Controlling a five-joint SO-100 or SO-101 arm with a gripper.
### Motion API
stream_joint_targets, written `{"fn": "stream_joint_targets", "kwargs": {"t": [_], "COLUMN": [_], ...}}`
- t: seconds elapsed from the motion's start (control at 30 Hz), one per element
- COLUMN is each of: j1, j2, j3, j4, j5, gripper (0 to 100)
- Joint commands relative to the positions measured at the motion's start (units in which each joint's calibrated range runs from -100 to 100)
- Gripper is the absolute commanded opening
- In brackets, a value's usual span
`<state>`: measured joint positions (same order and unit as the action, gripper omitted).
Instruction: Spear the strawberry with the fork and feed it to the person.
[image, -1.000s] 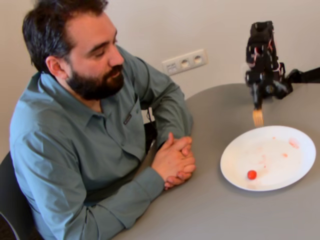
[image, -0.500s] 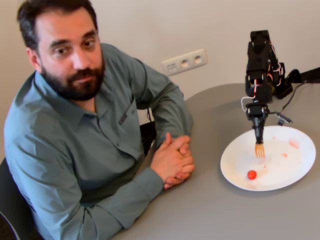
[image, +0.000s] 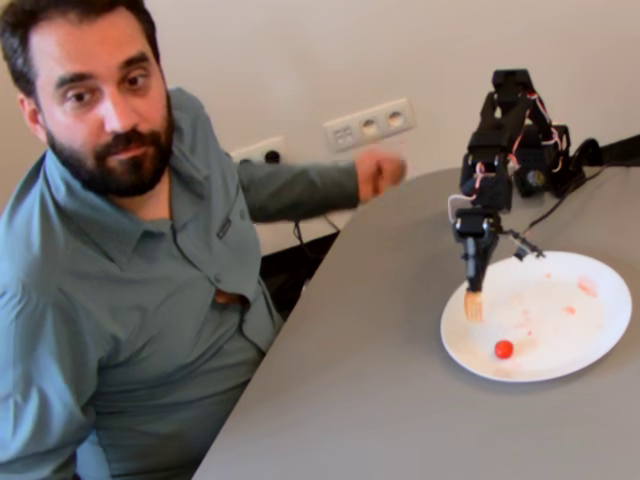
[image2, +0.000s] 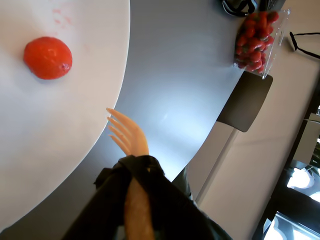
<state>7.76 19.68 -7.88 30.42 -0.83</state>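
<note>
The strawberry (image: 504, 349) lies unspeared on the white plate (image: 590, 350), near its front edge. The fork (image: 473, 305), clamped in the gripper (image: 476, 268), has shifted left to the plate's rim. Farther back, the person (image: 120, 260) has unclasped his hands, one arm now stretched toward the wall.

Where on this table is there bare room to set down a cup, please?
The grey table is bare in front, between the person and the plate. It is crowded at the plate's left rim, where the fork hangs near the strawberry.
</note>
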Motion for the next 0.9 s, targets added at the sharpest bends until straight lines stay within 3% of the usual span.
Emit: {"fn": "stream_joint_targets", "kwargs": {"t": [0.0,0.43,0.87], "j1": [1.3,-5.0,-4.8], "j2": [-0.7,-1.3,-0.5], "j3": [-2.6,-3.1,1.3], "j4": [0.1,2.9,-2.2], "j5": [-1.0,-8.3,-6.5], "gripper": [2,2,2]}}
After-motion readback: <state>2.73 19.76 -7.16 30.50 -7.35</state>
